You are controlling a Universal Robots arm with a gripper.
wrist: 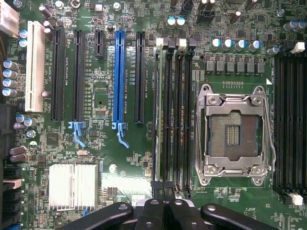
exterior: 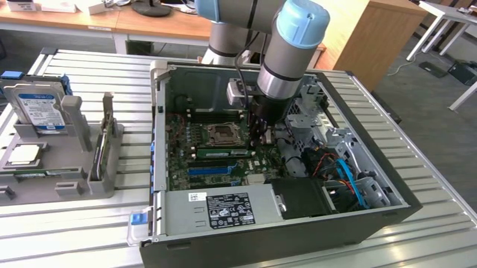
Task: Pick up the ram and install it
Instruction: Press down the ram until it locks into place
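Two containers stand on the slatted metal table (exterior: 67,234): an open computer case (exterior: 268,245) and, at 9 o'clock from it in the exterior view, a grey parts fixture (exterior: 75,184).

1. Case contents. The motherboard (exterior: 186,167) lies flat on the case floor. The empty CPU socket (exterior: 222,134) sits near its middle. The power supply (exterior: 223,209), with a black-and-white label, fills the 6 o'clock edge. A metal drive bay (exterior: 335,145) with blue and orange cables (exterior: 347,176) takes the 3 to 4 o'clock side.

2. Fixture contents. A hard drive (exterior: 37,111) with a blue-and-white label stands upright at its 12 o'clock end. A square processor chip (exterior: 22,153) lies flat in a recess just at 6 o'clock from the drive.

3. The ram (exterior: 220,152) is inside the case. It stands on edge in a memory slot just at 6 o'clock from the CPU socket, parallel to the blue expansion slot (exterior: 212,169).

4. My gripper (wrist: 163,203) is down inside the case, over the end of the memory slot bank (wrist: 172,115) beside the socket. My jaws are closed together with nothing visible between them. I cannot tell whether my fingertips touch the ram
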